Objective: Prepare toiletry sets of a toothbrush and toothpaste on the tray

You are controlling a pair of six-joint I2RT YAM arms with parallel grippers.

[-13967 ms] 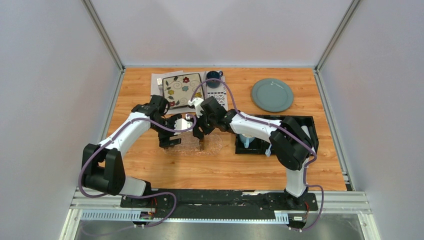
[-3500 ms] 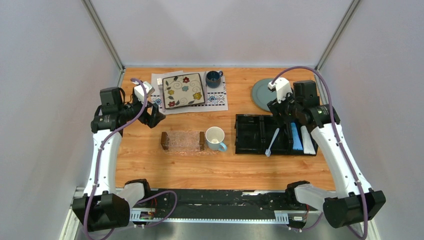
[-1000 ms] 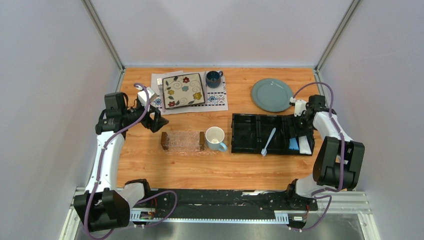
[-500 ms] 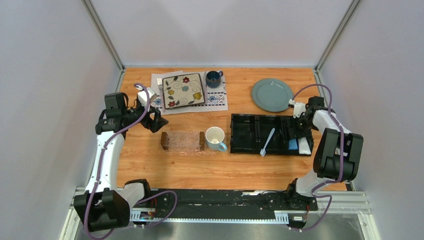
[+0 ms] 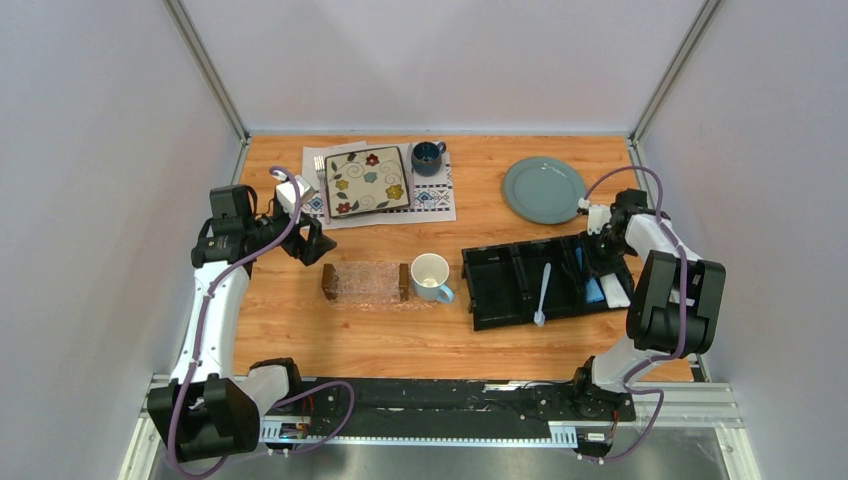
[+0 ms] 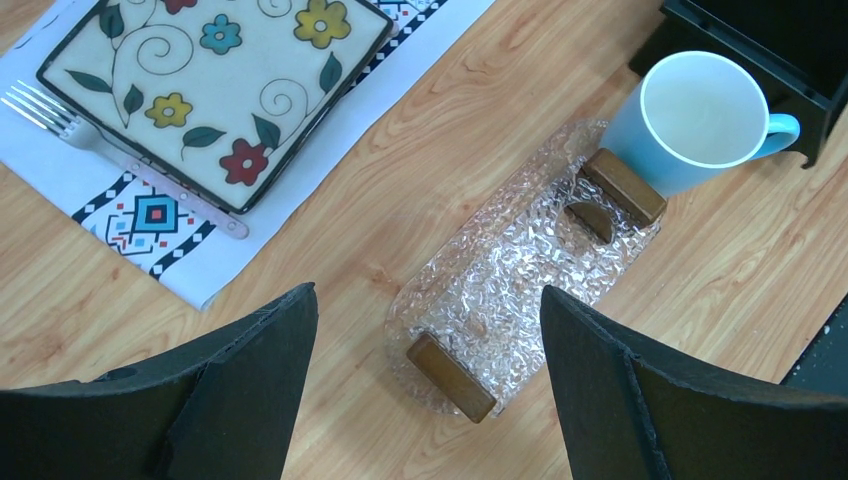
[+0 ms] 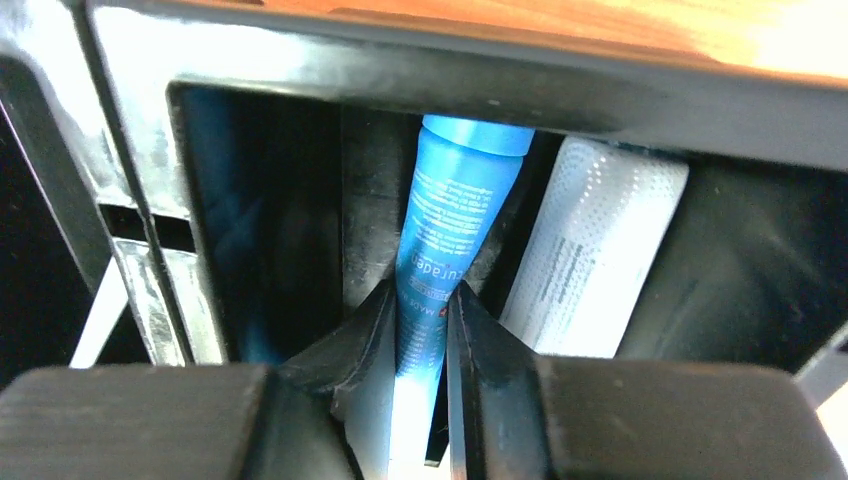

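The clear textured tray (image 5: 365, 283) with brown wooden end pieces lies empty left of centre; it also shows in the left wrist view (image 6: 520, 280). My left gripper (image 5: 312, 240) is open, above and to the left of it. The black organizer (image 5: 500, 285) holds the white toothbrush (image 5: 543, 292), a bright blue tube (image 7: 452, 220) and a whitish-silver tube (image 7: 590, 265). My right gripper (image 5: 598, 262) is down in the organizer's right compartment, shut on the blue tube (image 5: 594, 290); its fingertips (image 7: 425, 315) pinch the tube's middle.
A white mug with a blue handle (image 5: 431, 278) stands against the tray's right end. A floral square plate (image 5: 367, 180) on a placemat and a dark blue cup (image 5: 428, 156) sit at the back. A grey-green round plate (image 5: 544, 189) is at the back right.
The organizer has swung round, its left end nearer the front, and the toothbrush turned with it. My right gripper has come down on the blue tube. My left arm has moved up.
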